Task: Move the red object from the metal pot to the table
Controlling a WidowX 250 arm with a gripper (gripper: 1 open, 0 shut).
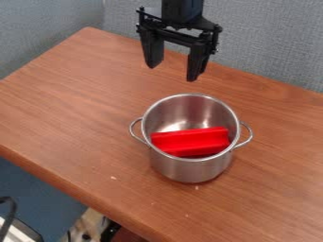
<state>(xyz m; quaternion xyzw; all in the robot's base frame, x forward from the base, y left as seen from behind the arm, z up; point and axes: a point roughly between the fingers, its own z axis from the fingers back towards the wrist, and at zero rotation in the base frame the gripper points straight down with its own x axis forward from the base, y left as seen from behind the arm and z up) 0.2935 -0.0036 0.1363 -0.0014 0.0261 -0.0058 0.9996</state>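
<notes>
A shiny metal pot [190, 156] with two small loop handles stands on the reddish-brown wooden table [76, 95], right of centre. Inside it lies the red object [192, 141], a flat elongated block leaning across the pot's interior. My gripper [176, 62] hangs above and behind the pot, pointing down, its two black fingers spread wide apart with nothing between them. It is clear of the pot's rim.
The table's front edge runs diagonally at the lower left, with floor and cables below it. A blue-grey wall stands behind the table. Bare wood stretches left of the pot.
</notes>
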